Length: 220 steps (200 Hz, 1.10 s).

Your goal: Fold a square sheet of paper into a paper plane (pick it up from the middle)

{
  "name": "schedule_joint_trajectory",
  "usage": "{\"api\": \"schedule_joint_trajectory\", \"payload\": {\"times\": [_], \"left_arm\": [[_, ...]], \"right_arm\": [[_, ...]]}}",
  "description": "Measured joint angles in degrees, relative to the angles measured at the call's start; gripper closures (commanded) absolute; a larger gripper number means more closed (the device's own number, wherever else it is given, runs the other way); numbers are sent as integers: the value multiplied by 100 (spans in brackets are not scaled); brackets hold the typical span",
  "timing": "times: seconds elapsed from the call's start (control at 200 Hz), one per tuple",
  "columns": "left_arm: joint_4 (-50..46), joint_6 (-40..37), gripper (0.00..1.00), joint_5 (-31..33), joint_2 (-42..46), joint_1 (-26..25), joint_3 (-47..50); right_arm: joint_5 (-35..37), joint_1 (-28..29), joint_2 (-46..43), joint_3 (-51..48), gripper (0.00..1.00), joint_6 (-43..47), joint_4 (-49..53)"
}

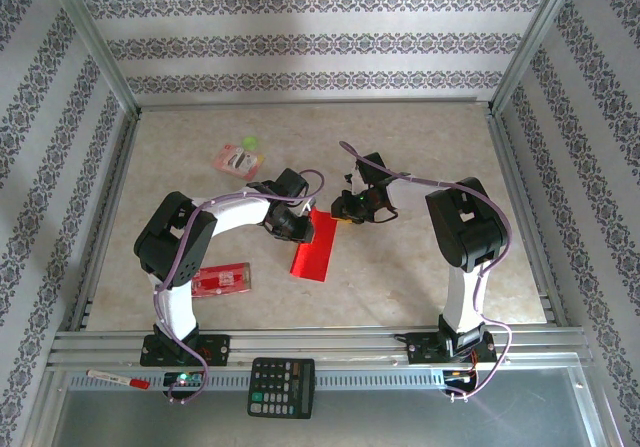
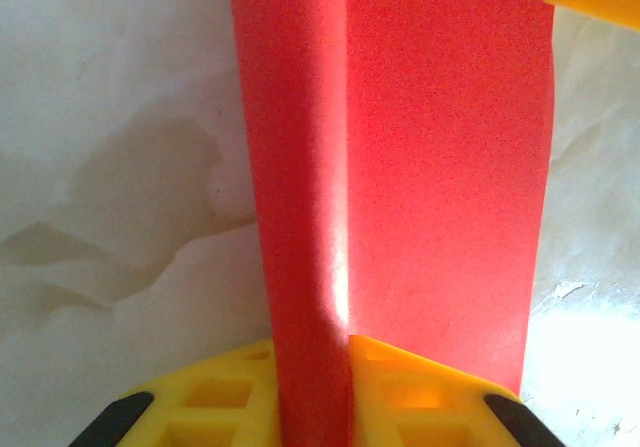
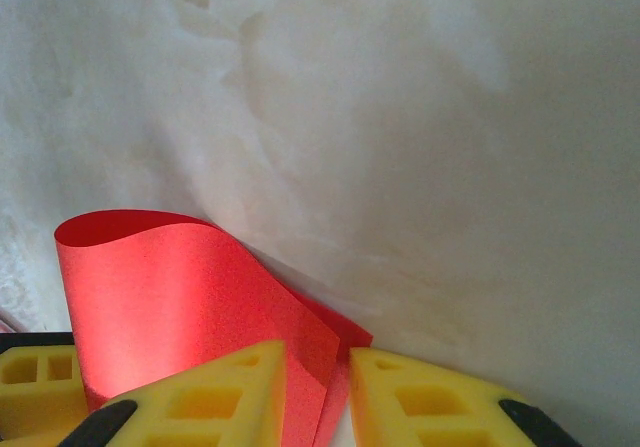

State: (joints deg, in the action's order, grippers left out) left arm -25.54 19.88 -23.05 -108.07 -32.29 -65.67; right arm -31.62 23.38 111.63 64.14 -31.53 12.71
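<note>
Beige marbled tabletop is carrying the folded, plain bright red square sheet of paper at its middle, long axis running near-to-far; left gripper and right gripper are both pinching its far end.

Table: red paper, red packet, pink packet

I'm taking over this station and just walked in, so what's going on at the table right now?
Both arms are working on one red sheet of paper in the middle of the table. The left gripper is closed on a fold in the sheet, with a long crease running away from it. The right gripper pinches another part, where the paper curls over loosely. So far it is a narrow folded strip, not a finished plane. A small red packet lies apart beside the left arm.
</note>
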Motion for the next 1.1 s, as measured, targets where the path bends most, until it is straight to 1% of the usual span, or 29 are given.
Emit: {"api": "schedule_joint_trajectory", "payload": {"times": [0.49,0.729,0.934,1.099], "left_arm": [[0,-20,79,31,0,-9,0],[0,-15,80,85,0,-28,2],[2,-13,80,85,0,-28,7],[2,-11,80,85,0,-28,7]], "right_arm": [[0,2,-4,0,75,-2,0],[9,0,-61,-2,73,26,-63],[83,-79,-522,-170,71,133,-179],[225,-153,-901,-404,73,173,-188]]}}
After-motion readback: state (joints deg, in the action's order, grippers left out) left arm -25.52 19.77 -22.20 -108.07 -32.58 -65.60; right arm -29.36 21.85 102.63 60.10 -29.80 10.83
